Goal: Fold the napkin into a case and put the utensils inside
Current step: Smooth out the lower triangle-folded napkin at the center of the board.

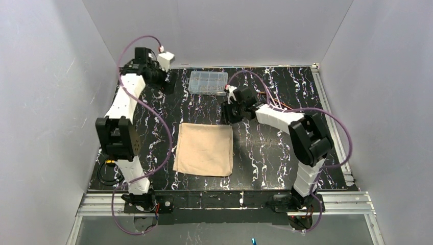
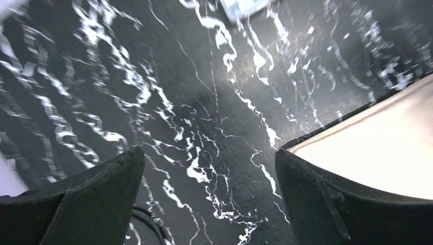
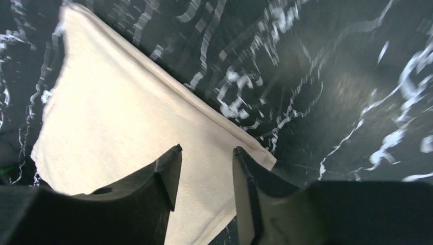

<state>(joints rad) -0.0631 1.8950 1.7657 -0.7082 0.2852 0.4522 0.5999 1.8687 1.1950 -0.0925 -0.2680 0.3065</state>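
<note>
Right gripper [image 3: 207,150] is held partly open, empty, over the far right corner of the flat beige-tan cloth napkin [image 1: 204,149]; left gripper [image 2: 208,152] is spread wide, empty. Cloth may be dragged by a shallow pinch.

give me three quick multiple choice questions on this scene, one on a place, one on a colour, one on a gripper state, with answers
1. Where is the clear compartment box relative to the napkin?
A) on top of it
B) beyond its far edge, apart from it
C) by the arm bases

2. What colour is the napkin?
A) beige-tan
B) blue
C) red

3. How does the left gripper stand?
A) shut on the napkin
B) shut on nothing
C) wide open and empty

Answers:
1 B: bare table shows between box and cloth in the top view.
2 A: the top view shows it tan.
3 C: the left wrist view shows only marbled table in its gap.
</note>
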